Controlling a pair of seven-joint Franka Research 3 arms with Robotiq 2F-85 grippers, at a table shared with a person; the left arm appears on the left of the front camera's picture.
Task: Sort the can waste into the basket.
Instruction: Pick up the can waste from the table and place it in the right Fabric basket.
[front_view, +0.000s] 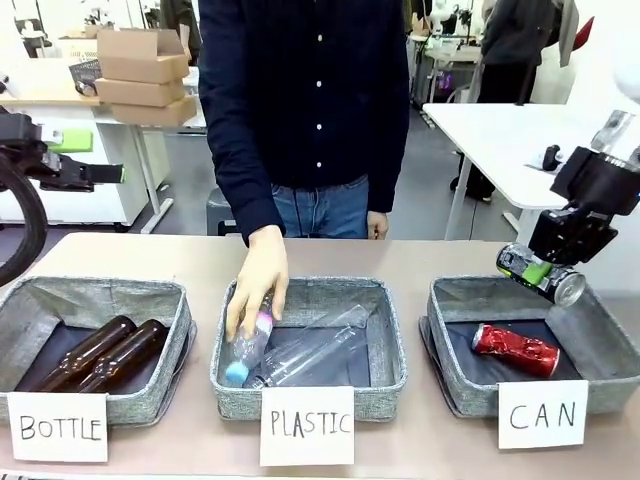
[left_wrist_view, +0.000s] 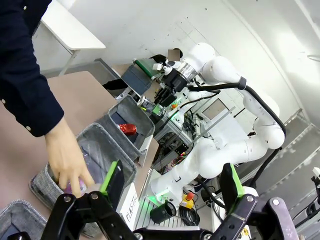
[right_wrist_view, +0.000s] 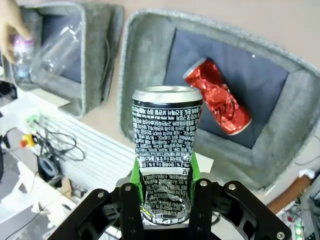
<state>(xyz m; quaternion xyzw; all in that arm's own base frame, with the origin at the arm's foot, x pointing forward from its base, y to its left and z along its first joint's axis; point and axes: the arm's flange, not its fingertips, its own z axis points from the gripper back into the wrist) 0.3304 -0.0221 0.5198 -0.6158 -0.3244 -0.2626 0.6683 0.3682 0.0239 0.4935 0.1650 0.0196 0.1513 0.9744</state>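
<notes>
My right gripper (front_view: 537, 270) is shut on the dark silvery-grey can (front_view: 541, 274), holding it tilted in the air over the back edge of the CAN basket (front_view: 455, 385). From the right wrist the same can (right_wrist_view: 166, 145) stands between the green pads, above the basket (right_wrist_view: 145, 75). The shiny red can (front_view: 515, 350) lies on the basket's dark lining, also visible as the red can (right_wrist_view: 220, 97). My left gripper (front_view: 95, 175) is raised at the far left, away from the bins; its fingers (left_wrist_view: 112, 181) stand open and empty.
A person's hand (front_view: 255, 285) rests on a clear bottle (front_view: 250, 348) in the PLASTIC bin (front_view: 230, 385). Two brown glass bottles (front_view: 100, 355) lie in the BOTTLE bin (front_view: 160, 400). White label cards stand along the front edge.
</notes>
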